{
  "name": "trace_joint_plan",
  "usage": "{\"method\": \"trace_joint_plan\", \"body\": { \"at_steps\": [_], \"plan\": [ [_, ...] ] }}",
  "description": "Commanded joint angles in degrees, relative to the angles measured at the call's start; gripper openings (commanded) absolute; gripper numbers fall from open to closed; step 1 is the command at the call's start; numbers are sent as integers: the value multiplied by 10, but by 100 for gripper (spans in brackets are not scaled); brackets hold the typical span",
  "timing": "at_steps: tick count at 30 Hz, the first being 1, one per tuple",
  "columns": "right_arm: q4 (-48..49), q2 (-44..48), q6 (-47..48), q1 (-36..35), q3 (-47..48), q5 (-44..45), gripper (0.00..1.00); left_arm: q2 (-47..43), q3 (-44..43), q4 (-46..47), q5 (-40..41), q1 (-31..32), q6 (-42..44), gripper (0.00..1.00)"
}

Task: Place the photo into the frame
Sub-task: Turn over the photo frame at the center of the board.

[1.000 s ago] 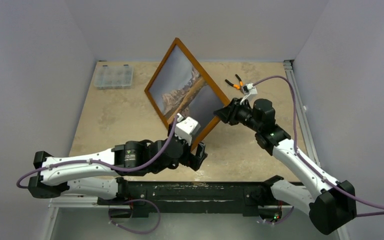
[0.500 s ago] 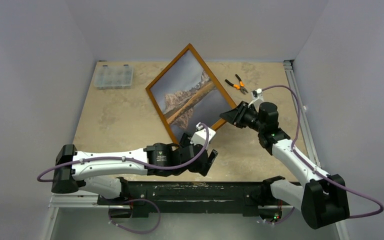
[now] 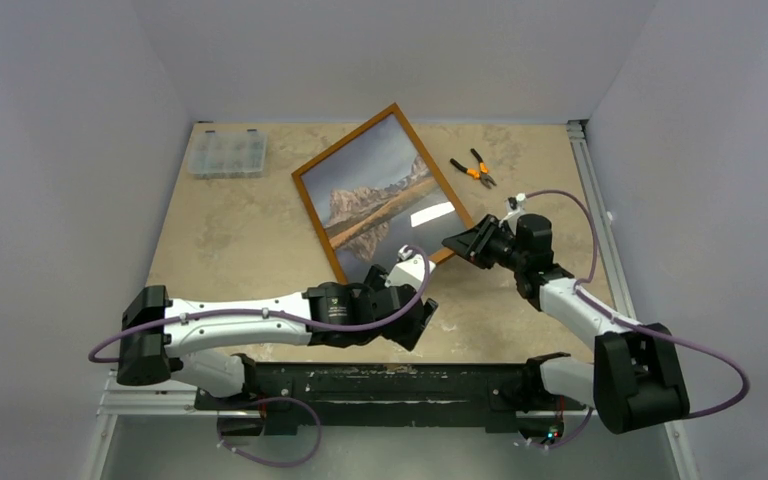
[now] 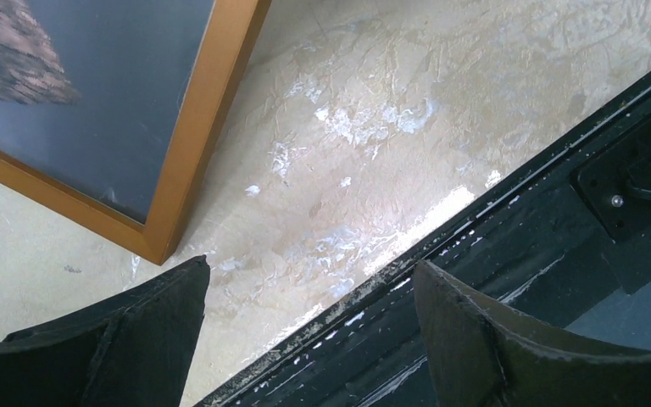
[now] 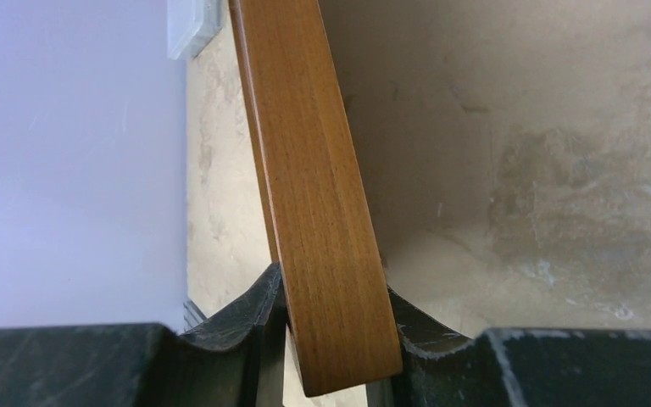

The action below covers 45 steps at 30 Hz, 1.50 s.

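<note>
With the photo [image 3: 380, 190] showing picture-side up inside the frame [image 4: 202, 110], the main part of the job looks done. The framed print sits askew on the tabletop [image 3: 230, 230], towards the middle of its back half. One corner points at the back edge and the opposite corner at the near edge.

The right gripper [image 3: 457, 243] has hold of the frame by the corner facing the right edge. The wrist view shows its jaws closed on either side of the narrow wooden moulding. The frame is tilted, with the held side still raised well off the tabletop.

The left gripper [image 4: 309, 267] hangs just beside the frame's near corner without touching it. Its jaws are spread wide and hold nothing, and they are over bare tabletop close to the black rail at the near edge.

What appears to be left is small: the right side has to settle and the right jaws have to let go of the wood. From this side it cannot be told whether the back of the frame is closed up.

A pair of orange-handled pliers [image 3: 472, 168] lies near the frame towards the back right corner. A clear parts box [image 3: 226, 153] sits in the back left corner, well apart from the frame.
</note>
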State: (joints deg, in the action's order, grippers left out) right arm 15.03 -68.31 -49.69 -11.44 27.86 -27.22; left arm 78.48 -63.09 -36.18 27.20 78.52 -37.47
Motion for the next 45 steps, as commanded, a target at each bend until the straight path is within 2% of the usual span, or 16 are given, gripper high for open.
{"method": "trace_joint_plan", "body": {
  "at_steps": [1,5,11,14,16,19,27,45],
  "plan": [
    [-75,-21,132,-1,-49,78,2,8,-10,2,-17,-14,-7,87],
    [-69,-33,128,1,-63,77,15,16,-7,9,-37,-32,-8,87],
    [-70,-81,130,5,-63,64,29,11,15,32,-76,-66,-23,87],
    [-65,-103,127,7,-62,48,40,-3,39,49,-94,-85,-36,87],
    [-63,-112,124,8,-64,41,52,-12,55,60,-106,-101,-47,87],
    [-56,-117,115,9,-71,33,61,-30,87,81,-131,-127,-66,88],
    [-70,-87,114,11,-79,37,72,-92,188,140,-201,-215,-112,88],
    [-149,1,114,19,-62,89,80,-249,324,167,-303,-411,-127,88]
  ]
}}
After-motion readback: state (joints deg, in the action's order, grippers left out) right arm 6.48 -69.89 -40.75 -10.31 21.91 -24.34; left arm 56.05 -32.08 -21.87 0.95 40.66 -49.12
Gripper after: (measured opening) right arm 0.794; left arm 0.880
